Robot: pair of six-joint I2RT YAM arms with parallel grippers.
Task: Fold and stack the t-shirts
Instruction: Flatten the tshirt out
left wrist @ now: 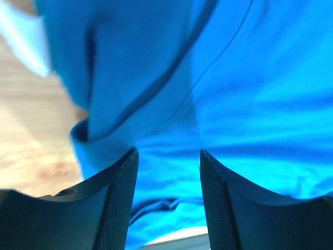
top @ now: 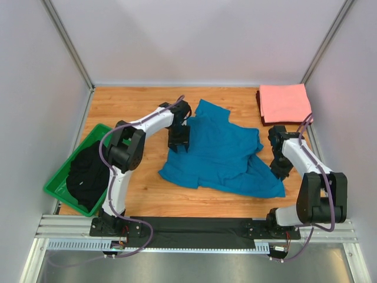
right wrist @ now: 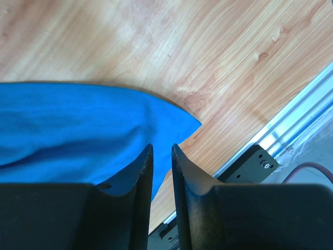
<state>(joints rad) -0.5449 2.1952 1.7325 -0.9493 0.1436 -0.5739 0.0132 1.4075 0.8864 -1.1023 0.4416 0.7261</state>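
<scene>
Teal-blue t-shirt (top: 221, 156): unfolded and rumpled, spread across the middle of the wooden table (top: 129, 100), one sleeve thrown toward the far side, the lower hem trailing toward the near right. Judged light, limp and prone to sagging and creasing. It is best taken by a pinch at a hem corner or shoulder seam, never mid-panel. Salmon-pink t-shirt (top: 284, 103): already folded flat, set in the far right corner, well apart from the teal one. Left gripper (top: 178, 141): placed over the shirt's left edge, its jaws held wide, nothing clamped. Right gripper (top: 278, 168): placed by the shirt's right hem, its jaws parted only narrowly, no cloth seen between them. The overhead view alone gives the whole layout, with a green tray (top: 56, 183) of dark cloth at the left. The left wrist view alone shows a seam and fold close up. The right wrist view alone shows the pointed hem corner lying flat on the wood.
</scene>
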